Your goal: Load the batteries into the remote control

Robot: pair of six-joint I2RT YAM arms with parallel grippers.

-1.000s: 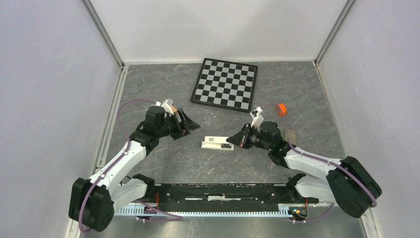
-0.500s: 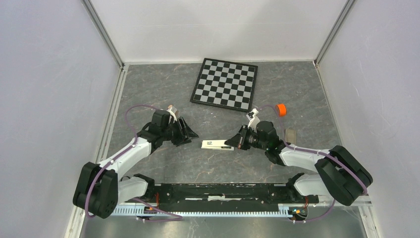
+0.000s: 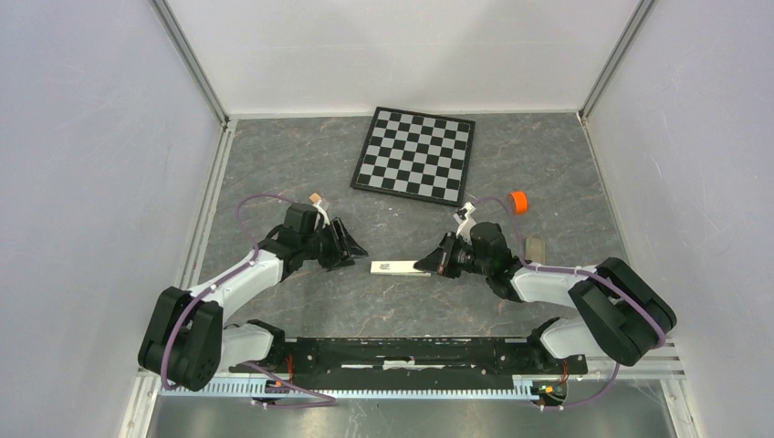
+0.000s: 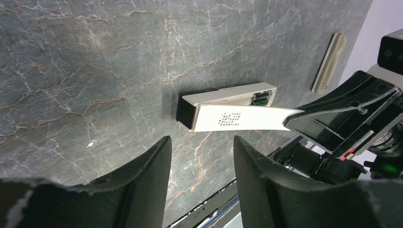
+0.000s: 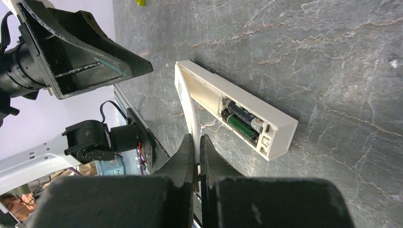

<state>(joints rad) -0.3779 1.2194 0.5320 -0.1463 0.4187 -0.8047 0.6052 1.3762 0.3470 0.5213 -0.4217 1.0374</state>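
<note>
Op: Where's the remote control [image 3: 399,267]?
Ann: Middle of the top view. You've got it lying flat on the grey table [image 3: 301,164], back up, recess uncovered.
Op: And the batteries [image 5: 242,121]?
Ann: Two, side by side in the recess, at the remote's end toward the lower right of your right wrist view.
Op: The right gripper [image 5: 196,142]?
Ann: Clenched on the battery cover [image 4: 242,118], a thin white panel. You're pinching one end, and the other end meets the remote's far end, so the cover slants over the body.
Op: The left gripper [image 4: 200,142]?
Ann: Released, fingers apart, nothing between them. You have it hovering just beside the remote's dark end, not touching, left of centre in the top view.
Op: Anything else on the table?
Ann: Chessboard [image 3: 416,153] at upper centre, orange cap [image 3: 517,201] to its lower right, and cream block [image 3: 534,248] beside your right arm at centre right. All apart from the remote.
</note>
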